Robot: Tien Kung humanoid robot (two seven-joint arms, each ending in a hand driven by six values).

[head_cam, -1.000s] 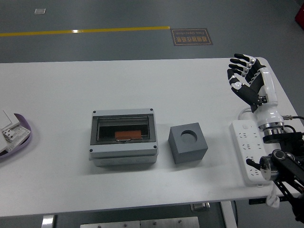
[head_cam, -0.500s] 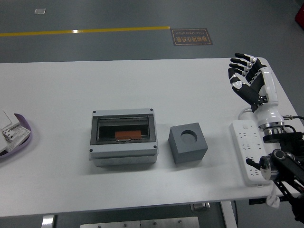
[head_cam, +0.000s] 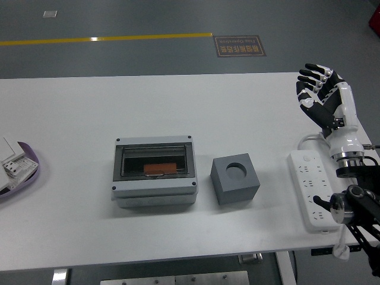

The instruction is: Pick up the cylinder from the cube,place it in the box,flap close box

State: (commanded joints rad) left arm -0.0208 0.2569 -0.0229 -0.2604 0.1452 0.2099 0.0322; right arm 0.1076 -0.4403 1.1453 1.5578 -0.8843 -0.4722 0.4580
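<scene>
Well to the left of the right hand's fingers [head_cam: 310, 77], the grey cube [head_cam: 235, 179] sits with its round socket showing no cylinder, just beside the box [head_cam: 154, 173], whose clear flap lies shut over an orange piece. A white power strip [head_cam: 312, 190] lies below the wrist. Farthest back, the right hand [head_cam: 321, 95] hovers with fingers spread and lightly bent, holding nothing.

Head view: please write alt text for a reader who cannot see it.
A grey box with its clear flap shut sits on a white table, a grey cube with an empty round hole beside it. The right hand hovers open at the table's right edge.
</scene>
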